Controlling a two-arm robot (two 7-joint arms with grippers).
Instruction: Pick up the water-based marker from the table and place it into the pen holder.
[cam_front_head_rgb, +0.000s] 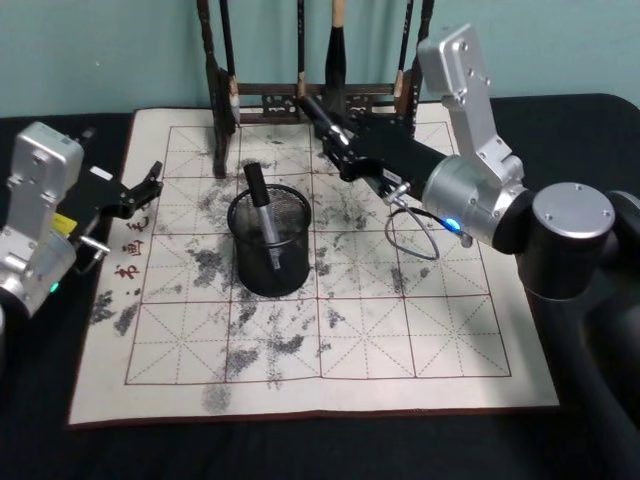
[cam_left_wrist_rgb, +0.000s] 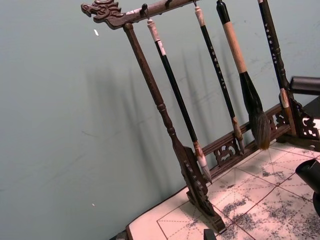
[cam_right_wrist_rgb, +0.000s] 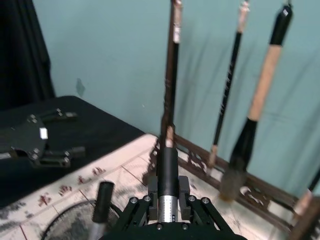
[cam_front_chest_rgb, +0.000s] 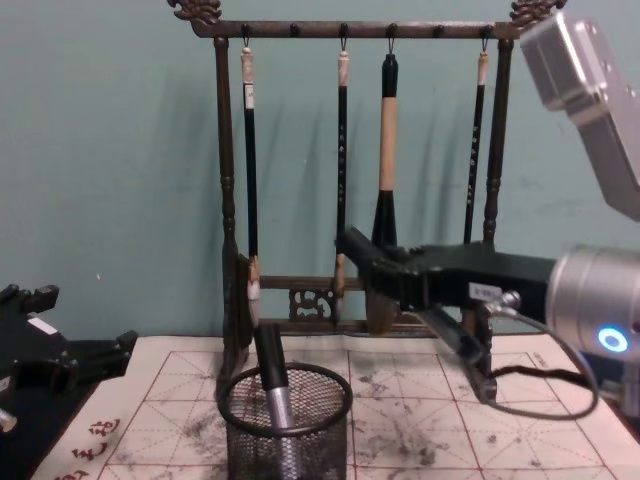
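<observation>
In the head view, the right end effector (cam_front_head_rgb: 322, 122) is hovering above the calligraphy mat (cam_front_head_rgb: 400, 330), just in front of the brush rack (cam_front_head_rgb: 275, 102), and is clamping a water-based marker (cam_front_head_rgb: 310, 106). The pen holder (cam_front_head_rgb: 268, 270) is standing on the mat, which is lying on the dark desk (cam_front_head_rgb: 590, 125). A second marker (cam_front_head_rgb: 257, 198) is leaning inside the holder. The left end effector (cam_front_head_rgb: 150, 180) is sitting at the mat's left edge, fingers spread and empty.

In the left wrist view, calligraphy brushes (cam_left_wrist_rgb: 250, 95) are hanging from the rack.

In the right wrist view, the finger pads (cam_right_wrist_rgb: 184, 189) are pressing both sides of the black-and-silver marker.

In the chest view, the gripped marker is sitting higher than the holder's rim, off to its right.
</observation>
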